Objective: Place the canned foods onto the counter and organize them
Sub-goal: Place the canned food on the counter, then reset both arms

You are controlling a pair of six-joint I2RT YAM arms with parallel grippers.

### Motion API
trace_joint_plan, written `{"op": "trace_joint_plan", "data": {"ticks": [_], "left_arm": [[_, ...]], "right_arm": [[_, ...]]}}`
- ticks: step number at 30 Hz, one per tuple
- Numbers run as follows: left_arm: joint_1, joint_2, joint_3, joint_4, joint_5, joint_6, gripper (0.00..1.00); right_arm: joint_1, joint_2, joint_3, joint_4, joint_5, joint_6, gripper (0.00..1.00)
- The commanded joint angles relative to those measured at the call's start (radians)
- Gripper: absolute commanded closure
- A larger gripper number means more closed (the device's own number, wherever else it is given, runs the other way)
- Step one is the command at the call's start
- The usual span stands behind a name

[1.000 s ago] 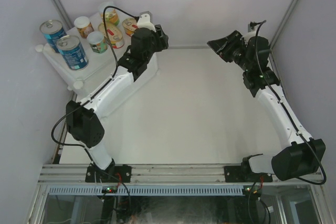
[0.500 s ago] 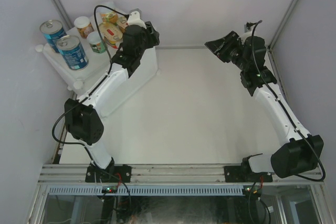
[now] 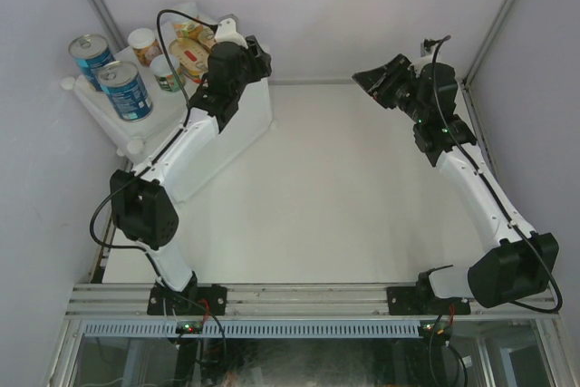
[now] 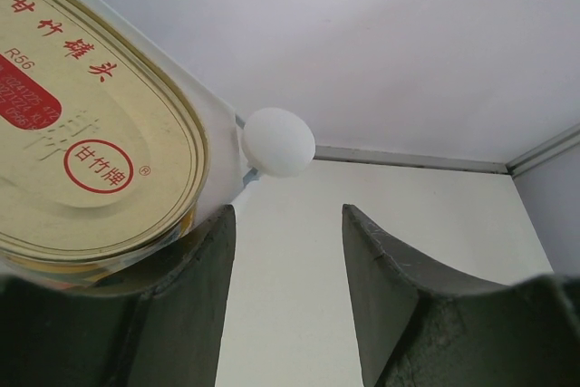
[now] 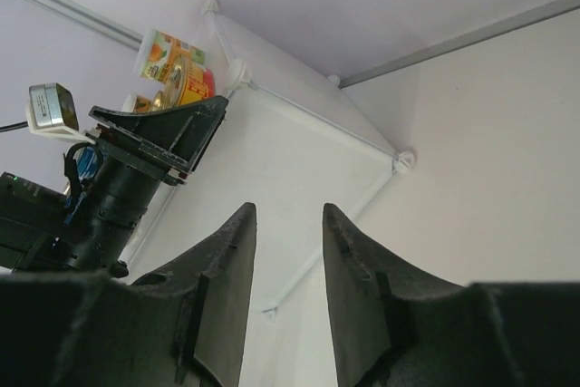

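Observation:
The counter (image 3: 159, 138) is a white box at the far left; it also shows in the right wrist view (image 5: 299, 142). On it stand two tall blue cans (image 3: 125, 90), small round cans (image 3: 166, 70) and flat oval red-and-yellow tins (image 3: 190, 56). My left gripper (image 3: 240, 43) is open and empty at the counter's back right corner. In the left wrist view one oval tin (image 4: 91, 133) lies just outside the left finger (image 4: 199, 296), and a white corner knob (image 4: 278, 140) is ahead of the gripper (image 4: 285, 215). My right gripper (image 3: 372, 79) is open, empty and raised at the far right (image 5: 288, 215).
The grey back wall and side walls enclose the table. A metal frame post (image 3: 503, 11) runs behind the right arm. The white tabletop (image 3: 344, 197) lies between the arms. The left arm (image 5: 136, 169) shows in the right wrist view.
My left gripper has moved left and back along the counter's rear edge. The flat tin beside it now lies further left. The right arm has barely shifted.

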State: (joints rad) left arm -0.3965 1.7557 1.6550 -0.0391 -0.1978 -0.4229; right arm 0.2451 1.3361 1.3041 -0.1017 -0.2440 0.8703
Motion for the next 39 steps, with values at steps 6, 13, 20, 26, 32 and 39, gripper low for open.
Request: {"op": "trace_joint_plan", "data": {"ticks": [6, 13, 20, 26, 32, 39], "left_arm": [[0.017, -0.025, 0.041, 0.034, 0.061, -0.012, 0.44], [-0.036, -0.028, 0.109, -0.016, 0.125, 0.035, 0.38], [-0.184, -0.095, 0.048, -0.057, 0.089, 0.091, 0.34], [-0.332, -0.261, -0.305, 0.027, -0.017, 0.102, 0.34], [-0.425, -0.468, -0.663, 0.092, -0.122, 0.054, 0.34], [-0.444, -0.655, -0.907, 0.105, -0.183, 0.004, 0.34]], "right_arm": [[0.014, -0.051, 0.013, 0.007, 0.024, -0.031, 0.65], [0.012, -0.081, 0.012, -0.048, 0.049, -0.077, 0.61], [-0.021, -0.105, 0.024, -0.224, 0.126, -0.251, 0.45], [-0.020, -0.189, -0.125, -0.270, 0.281, -0.379, 0.23], [0.006, -0.250, -0.220, -0.335, 0.388, -0.412, 0.11], [0.057, -0.311, -0.319, -0.396, 0.465, -0.393, 0.00]]}}
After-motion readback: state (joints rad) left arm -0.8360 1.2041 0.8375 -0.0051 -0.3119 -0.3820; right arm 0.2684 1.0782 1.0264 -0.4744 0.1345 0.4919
